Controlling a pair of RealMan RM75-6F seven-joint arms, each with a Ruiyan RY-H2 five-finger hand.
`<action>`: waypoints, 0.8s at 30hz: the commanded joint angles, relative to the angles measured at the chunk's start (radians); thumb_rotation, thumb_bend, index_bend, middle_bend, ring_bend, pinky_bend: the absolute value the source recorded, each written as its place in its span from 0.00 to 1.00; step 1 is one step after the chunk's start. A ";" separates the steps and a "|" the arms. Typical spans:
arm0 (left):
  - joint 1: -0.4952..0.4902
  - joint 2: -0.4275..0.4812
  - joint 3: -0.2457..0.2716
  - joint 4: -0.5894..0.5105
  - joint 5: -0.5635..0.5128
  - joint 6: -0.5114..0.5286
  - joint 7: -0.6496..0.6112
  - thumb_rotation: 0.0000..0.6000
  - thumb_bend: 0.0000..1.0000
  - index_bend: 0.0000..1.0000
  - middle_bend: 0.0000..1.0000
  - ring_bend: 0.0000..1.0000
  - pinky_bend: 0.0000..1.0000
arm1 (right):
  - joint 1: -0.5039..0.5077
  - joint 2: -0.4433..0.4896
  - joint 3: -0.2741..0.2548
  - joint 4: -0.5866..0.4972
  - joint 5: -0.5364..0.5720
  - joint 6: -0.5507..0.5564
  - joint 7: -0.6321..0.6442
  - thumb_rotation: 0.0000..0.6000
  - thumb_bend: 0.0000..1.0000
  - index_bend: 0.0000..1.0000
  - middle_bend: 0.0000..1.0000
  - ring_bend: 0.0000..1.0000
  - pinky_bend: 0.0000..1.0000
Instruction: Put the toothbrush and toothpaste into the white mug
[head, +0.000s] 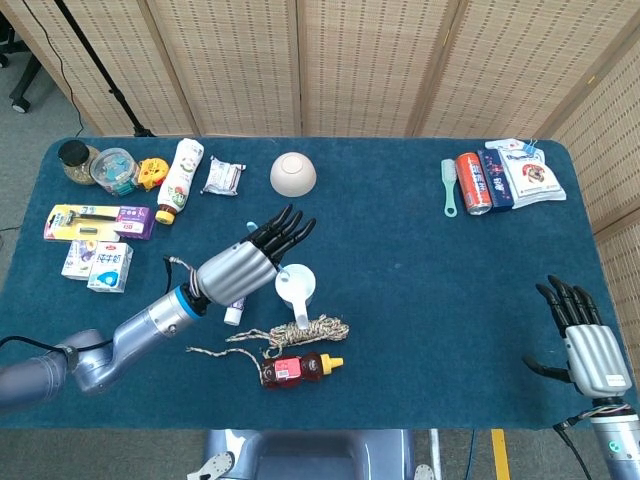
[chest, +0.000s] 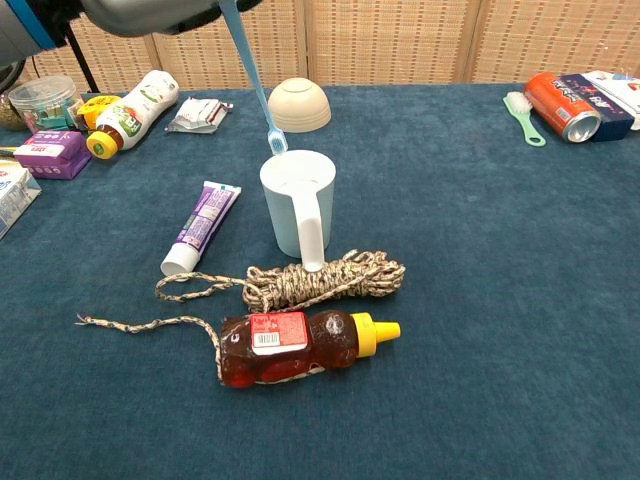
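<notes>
The robot's left hand (head: 245, 262) holds a light blue toothbrush (chest: 248, 74) above the table, pinching the upper part of the handle. The toothbrush hangs steeply, close to upright and leaning slightly, with its long axis running from the hand at the upper left down to the brush head at the lower right. The head points downward and sits just above the far rim of the white mug (chest: 297, 200), at its left side, not yet inside in the chest view.

The mug stands upright on the blue table (head: 420, 290), its open mouth up and its handle turned toward the near edge. The toothpaste (chest: 200, 227) lies flat just left of the mug, cap end toward the near side and its length running near to far with a slight slant. A coil of rope (chest: 320, 279) lies just in front of the mug, touching the base of the handle, and a honey bottle (chest: 300, 347) lies on its side nearer still, cap pointing right.

The right hand (head: 585, 345) is held above the near right corner of the table, empty, its fingers extended and slightly apart.

A beige bowl (chest: 300, 105) sits upside down beyond the mug.
</notes>
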 joint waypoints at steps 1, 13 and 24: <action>-0.004 -0.038 -0.003 0.027 0.016 -0.012 -0.002 1.00 0.42 0.58 0.00 0.00 0.00 | 0.000 0.000 0.000 0.000 0.000 0.000 0.001 1.00 0.00 0.00 0.00 0.00 0.00; -0.021 -0.112 -0.005 0.093 0.075 -0.068 0.083 1.00 0.42 0.58 0.00 0.00 0.00 | 0.000 0.003 0.002 0.004 0.002 -0.002 0.016 1.00 0.00 0.00 0.00 0.00 0.00; -0.012 -0.179 -0.012 0.151 0.089 -0.066 0.085 1.00 0.40 0.29 0.00 0.00 0.00 | -0.002 0.005 0.004 0.009 0.007 -0.001 0.025 1.00 0.00 0.00 0.00 0.00 0.00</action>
